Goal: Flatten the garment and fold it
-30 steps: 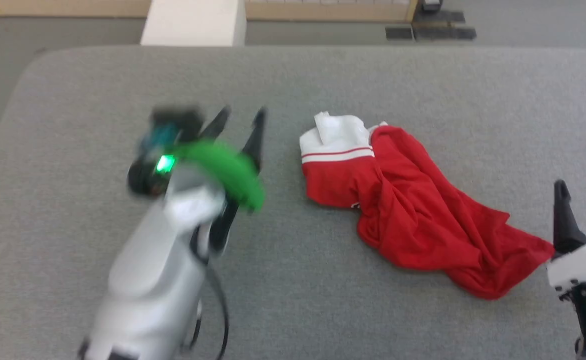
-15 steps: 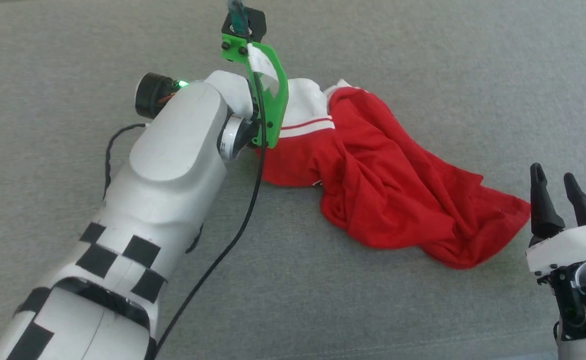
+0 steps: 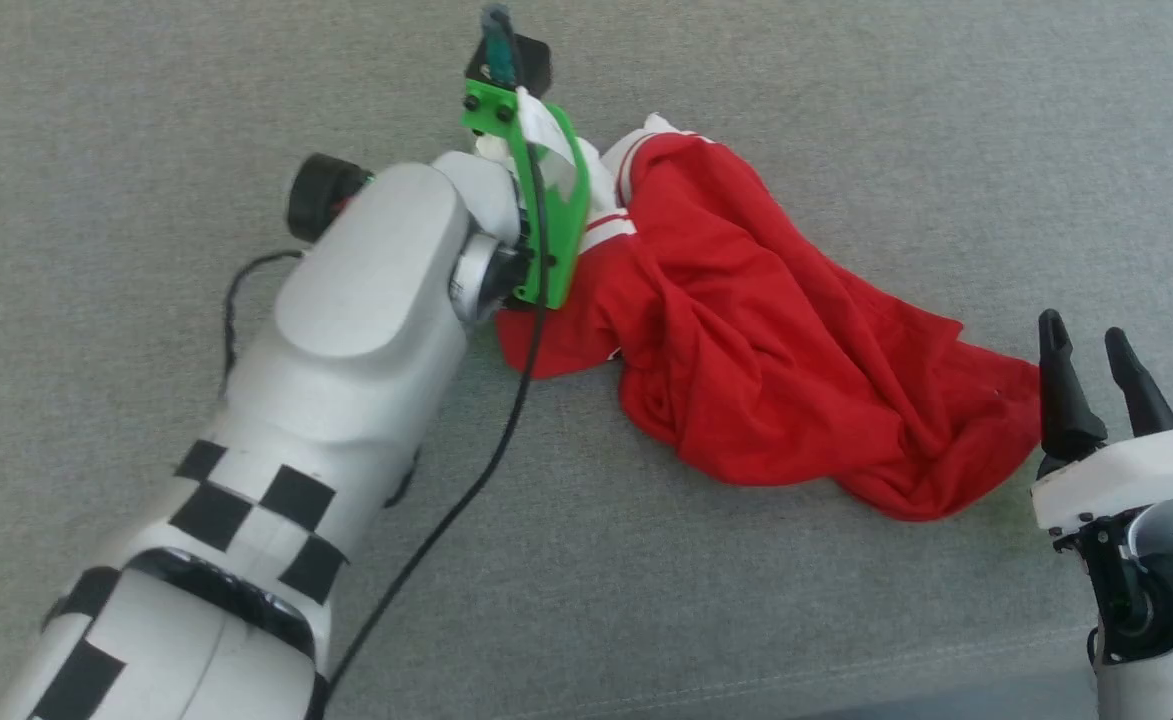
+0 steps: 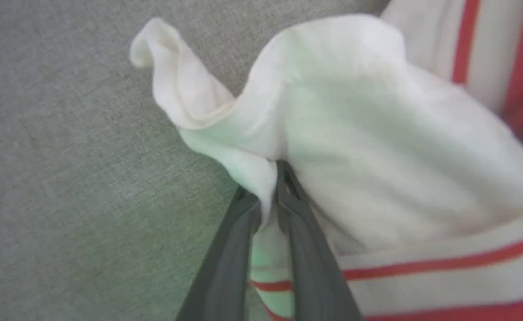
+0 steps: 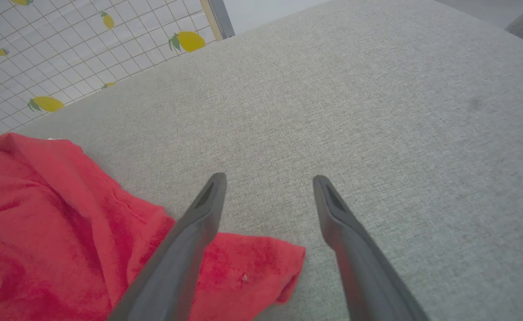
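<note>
Here, a bright red sleeveless jersey (image 3: 776,370) of soft cloth, with white-and-red striped trim and a white inside, lay crumpled on a grey fabric-covered surface (image 3: 846,120). In the head view its long axis ran slantwise, from a white, striped end at the far left down to a red corner at the near right.

The left gripper (image 4: 265,187) was at the far-left end. In the left wrist view its jaws were pinched nearly together on a raised fold of the white inside cloth, with the striped trim just to the right. The right gripper (image 3: 1086,345) stood just beside the opposite, near-right end, its jaws wide apart and holding nothing.

The coming move seemed to turn on that free red corner. The right arm was the nearer one to it, and would probably need to shift sideways before closing, so that both arms could draw the jersey out along its length.

The head view gave the whole heap and both arms, but a green plastic bracket (image 3: 546,220) on the left wrist hid the pinch there; the left wrist view showed it plainly. The right wrist view showed the red corner reaching into the gap below the tips, passing behind that view's left-hand finger, with bare grey fabric between the tips.
</note>
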Motion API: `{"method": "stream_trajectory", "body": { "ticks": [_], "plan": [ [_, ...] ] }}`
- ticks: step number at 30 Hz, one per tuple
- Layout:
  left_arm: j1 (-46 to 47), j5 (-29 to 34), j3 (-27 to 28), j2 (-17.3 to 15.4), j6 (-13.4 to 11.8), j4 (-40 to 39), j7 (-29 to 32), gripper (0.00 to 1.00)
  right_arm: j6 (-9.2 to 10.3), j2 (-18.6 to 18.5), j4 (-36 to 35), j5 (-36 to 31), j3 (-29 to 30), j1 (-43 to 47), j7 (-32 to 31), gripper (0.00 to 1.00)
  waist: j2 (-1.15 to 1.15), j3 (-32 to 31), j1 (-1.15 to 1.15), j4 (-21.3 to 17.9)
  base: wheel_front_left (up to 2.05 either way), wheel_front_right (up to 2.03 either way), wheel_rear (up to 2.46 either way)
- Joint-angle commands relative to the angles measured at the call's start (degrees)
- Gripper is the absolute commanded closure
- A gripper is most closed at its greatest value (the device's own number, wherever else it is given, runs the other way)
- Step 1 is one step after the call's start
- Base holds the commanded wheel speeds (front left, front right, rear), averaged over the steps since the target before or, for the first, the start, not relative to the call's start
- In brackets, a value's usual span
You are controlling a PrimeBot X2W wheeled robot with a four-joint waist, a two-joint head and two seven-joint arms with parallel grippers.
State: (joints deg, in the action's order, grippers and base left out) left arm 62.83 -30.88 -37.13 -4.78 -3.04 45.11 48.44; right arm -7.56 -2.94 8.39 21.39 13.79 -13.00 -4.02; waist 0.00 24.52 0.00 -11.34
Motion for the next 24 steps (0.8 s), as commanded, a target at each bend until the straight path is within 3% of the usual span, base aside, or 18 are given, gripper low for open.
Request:
{"method": "stream_trajectory", "body": {
  "ticks": [1,10,14,19,24],
  "plan": [
    [-2.8,-1.1,0.5,0.3,0.2,0.6,-1.2,1.0,0.08,0.1,0.2,-0.3,-0.2,-1.1,0.3,0.0,0.0,-1.5,0.0,1.5,0.0,0.0,0.0],
    [-4.4,-9.8,10.1,0.8,2.2,-7.0,-14.4,1.0,0.08,0.1,0.2,-2.5,0.5,0.6,-1.2,0.0,0.0,-8.3,0.0,7.2,0.0,0.0,0.0],
    [-7.2,-11.7,12.9,-1.0,2.0,-11.6,-17.4,1.0,0.08,0.1,-0.6,-3.3,1.5,2.2,-2.3,0.0,0.0,-10.8,0.0,10.6,0.0,0.0,0.0],
    [-14.9,-13.7,16.8,-4.4,-0.7,-18.0,-19.7,1.0,0.08,0.1,-1.7,-3.9,1.8,3.8,-3.7,0.0,0.0,-13.4,0.0,13.8,0.0,0.0,0.0],
    [-28.2,-16.1,21.2,-7.5,-5.4,-25.0,-21.5,1.0,0.08,0.1,-2.3,-3.8,1.6,5.0,-4.7,0.0,0.0,-15.0,0.0,15.8,0.0,0.0,0.0]
  ]
}}
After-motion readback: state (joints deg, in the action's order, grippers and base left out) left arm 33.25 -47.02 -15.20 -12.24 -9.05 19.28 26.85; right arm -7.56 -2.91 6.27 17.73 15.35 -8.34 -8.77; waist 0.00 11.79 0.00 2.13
